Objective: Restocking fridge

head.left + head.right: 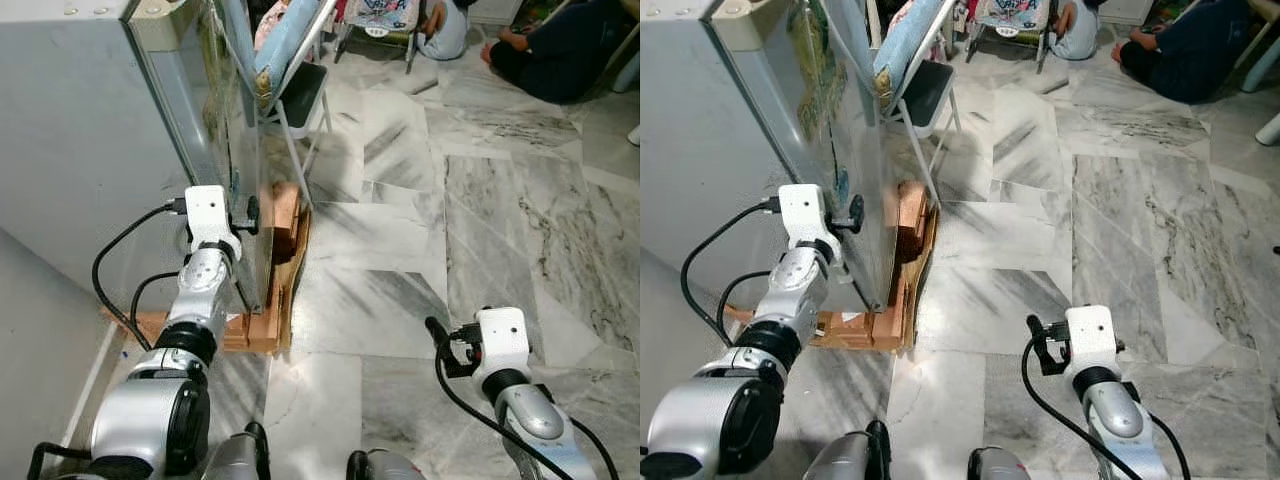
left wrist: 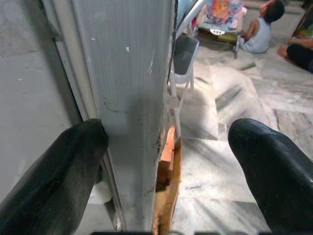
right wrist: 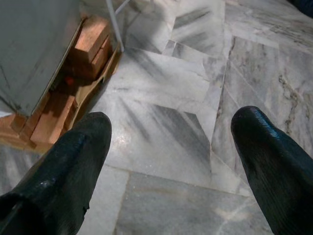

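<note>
A tall grey fridge (image 1: 80,150) stands at my left, raised on wooden blocks (image 1: 282,212). My left gripper (image 1: 250,214) is up against its front corner at about mid height. In the left wrist view the two black fingers (image 2: 54,171) stand wide apart, astride the grey vertical edge (image 2: 132,107) of the fridge: one lies in the seam beside it, the other hangs free over the floor. My right gripper (image 1: 437,336) is low on the right, open above the marble floor (image 3: 166,93), holding nothing.
Wooden blocks and cardboard (image 1: 262,330) stick out at the fridge's base. A folding chair (image 1: 300,95) leans just beyond the fridge. People sit on the floor at the far back (image 1: 560,50). Open marble floor (image 1: 480,220) stretches to the right.
</note>
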You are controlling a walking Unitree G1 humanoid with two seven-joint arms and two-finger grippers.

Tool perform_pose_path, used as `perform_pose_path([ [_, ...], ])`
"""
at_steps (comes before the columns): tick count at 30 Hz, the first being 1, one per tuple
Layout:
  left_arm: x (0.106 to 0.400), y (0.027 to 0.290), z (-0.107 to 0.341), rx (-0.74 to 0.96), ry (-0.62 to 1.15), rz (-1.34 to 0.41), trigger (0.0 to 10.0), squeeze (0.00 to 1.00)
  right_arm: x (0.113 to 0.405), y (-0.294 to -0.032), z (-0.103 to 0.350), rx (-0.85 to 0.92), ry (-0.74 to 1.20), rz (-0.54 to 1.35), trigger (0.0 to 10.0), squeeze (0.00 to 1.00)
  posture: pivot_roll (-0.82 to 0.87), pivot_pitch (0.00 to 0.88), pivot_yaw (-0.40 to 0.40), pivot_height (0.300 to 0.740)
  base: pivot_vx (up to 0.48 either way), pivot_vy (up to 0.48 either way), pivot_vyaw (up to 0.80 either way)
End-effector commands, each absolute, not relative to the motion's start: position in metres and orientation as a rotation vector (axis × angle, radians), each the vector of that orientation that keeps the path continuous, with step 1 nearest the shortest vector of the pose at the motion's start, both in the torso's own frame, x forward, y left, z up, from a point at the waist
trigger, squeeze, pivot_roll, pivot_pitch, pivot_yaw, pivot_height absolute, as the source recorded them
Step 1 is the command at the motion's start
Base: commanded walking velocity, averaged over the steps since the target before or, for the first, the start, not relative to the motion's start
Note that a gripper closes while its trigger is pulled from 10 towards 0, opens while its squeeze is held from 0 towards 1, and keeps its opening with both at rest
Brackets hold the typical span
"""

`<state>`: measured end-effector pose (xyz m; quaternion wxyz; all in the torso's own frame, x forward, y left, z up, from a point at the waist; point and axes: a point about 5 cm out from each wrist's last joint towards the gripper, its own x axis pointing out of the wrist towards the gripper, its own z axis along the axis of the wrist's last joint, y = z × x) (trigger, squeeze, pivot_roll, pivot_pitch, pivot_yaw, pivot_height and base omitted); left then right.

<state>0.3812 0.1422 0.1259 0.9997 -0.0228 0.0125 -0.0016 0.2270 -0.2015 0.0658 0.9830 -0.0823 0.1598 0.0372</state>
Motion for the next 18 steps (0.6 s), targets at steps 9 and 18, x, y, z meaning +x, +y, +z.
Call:
perform_pose_path([
  [9, 0.389, 0.043, 0.179, -0.031, -0.102, -0.378, 10.0, 0.00, 0.207, -0.201, 0.033, -0.166, 0.531, 0.149, 10.0, 0.00, -0.17, 0.178, 0.003, 0.740, 0.000, 0.000, 0.00],
  [18, 0.322, -0.079, 0.184, -0.210, -0.121, -0.943, 10.0, 0.00, 0.214, -0.193, 0.032, -0.162, 0.540, 0.183, 10.0, 0.00, -0.17, 0.162, 0.009, 0.740, 0.000, 0.000, 0.00],
])
